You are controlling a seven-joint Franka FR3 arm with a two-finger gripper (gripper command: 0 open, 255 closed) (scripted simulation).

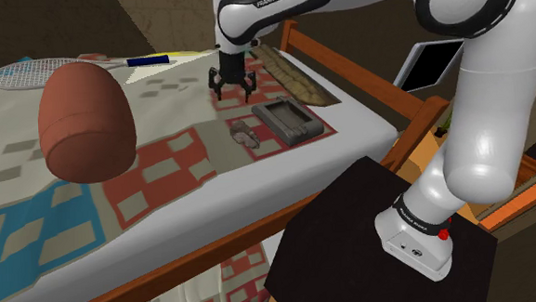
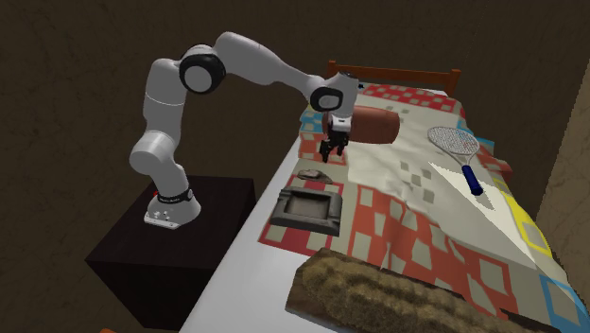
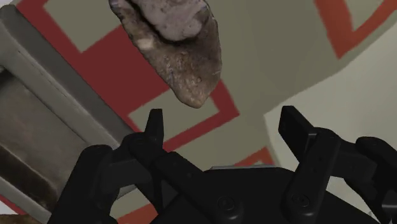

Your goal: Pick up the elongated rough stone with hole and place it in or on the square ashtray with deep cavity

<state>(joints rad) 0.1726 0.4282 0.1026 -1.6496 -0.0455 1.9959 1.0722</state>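
Observation:
The elongated rough grey-brown stone point(image 1: 247, 132) point(image 2: 310, 175) lies on the checked quilt, just beside the square dark grey ashtray point(image 1: 289, 119) point(image 2: 307, 208) with its deep cavity. My black gripper point(image 1: 232, 83) point(image 2: 333, 151) hangs open above the quilt, a little way off from the stone and higher than it. In the wrist view the stone point(image 3: 175, 48) lies ahead of the gripper point(image 3: 222, 130), outside the gap, and nothing sits between the spread fingers point(image 3: 154, 127). The ashtray's rim point(image 3: 38, 121) shows next to the stone.
A big reddish-brown bolster point(image 1: 83, 121) point(image 2: 373, 125) lies on the bed. A racket point(image 1: 30, 72) point(image 2: 456, 144) rests further off. A long rough brown block point(image 1: 291, 75) point(image 2: 397, 293) lies past the ashtray. The wooden bed rail point(image 1: 385, 94) borders the quilt near my stand point(image 1: 372, 243).

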